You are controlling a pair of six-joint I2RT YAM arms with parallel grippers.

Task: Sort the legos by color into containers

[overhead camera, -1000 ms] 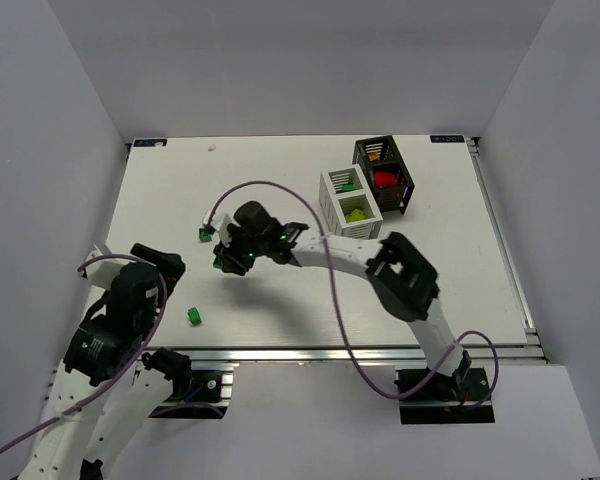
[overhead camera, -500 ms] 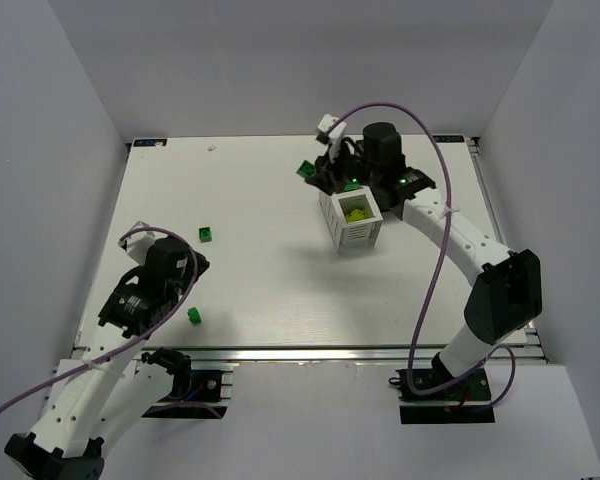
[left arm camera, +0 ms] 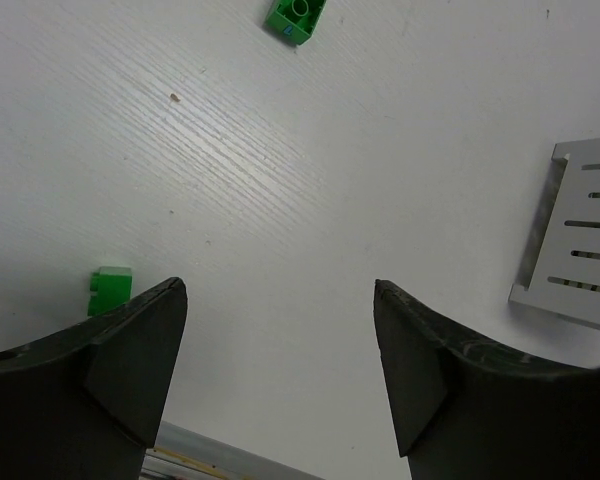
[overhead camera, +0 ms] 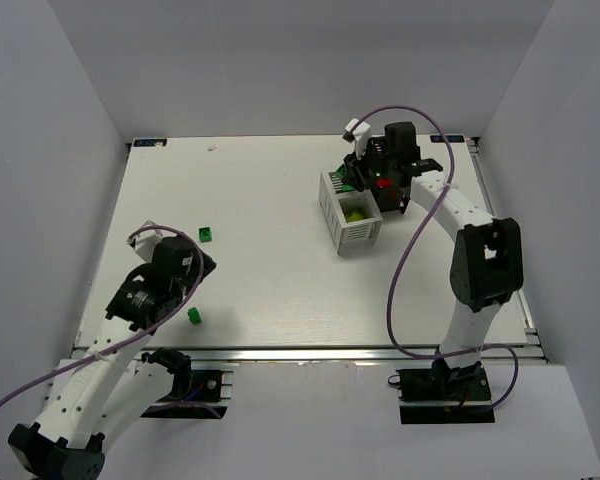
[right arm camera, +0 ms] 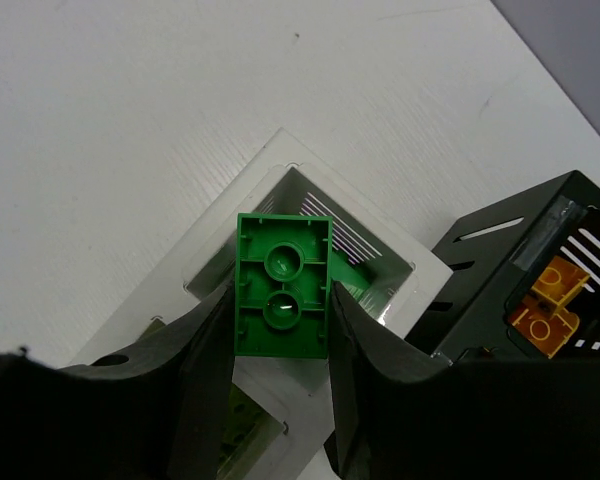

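My right gripper [overhead camera: 363, 176] is shut on a green lego [right arm camera: 282, 285] and holds it just above the far compartment of the white container [overhead camera: 358, 238]. That compartment [right arm camera: 280, 385] holds another green lego [right arm camera: 358, 276]; the near one holds lime-yellow legos [overhead camera: 355, 213]. The black container [right arm camera: 540, 240] stands right behind, with orange legos [right arm camera: 542, 300] and a red one [overhead camera: 384, 182]. Two green legos lie loose on the table [overhead camera: 207, 235] [overhead camera: 194, 316]. My left gripper [left arm camera: 280, 340] is open and empty beside the nearer one [left arm camera: 110, 290]; the other lies ahead [left arm camera: 298, 15].
The table's near edge with its metal rail [overhead camera: 300, 352] runs just behind the left gripper. A corner of the white container [left arm camera: 580, 230] shows at the right of the left wrist view. Grey walls enclose the table.
My right arm swung from the table's left middle to the containers with the green lego, ending over the white container's far compartment. My left arm lowered toward the near green lego.
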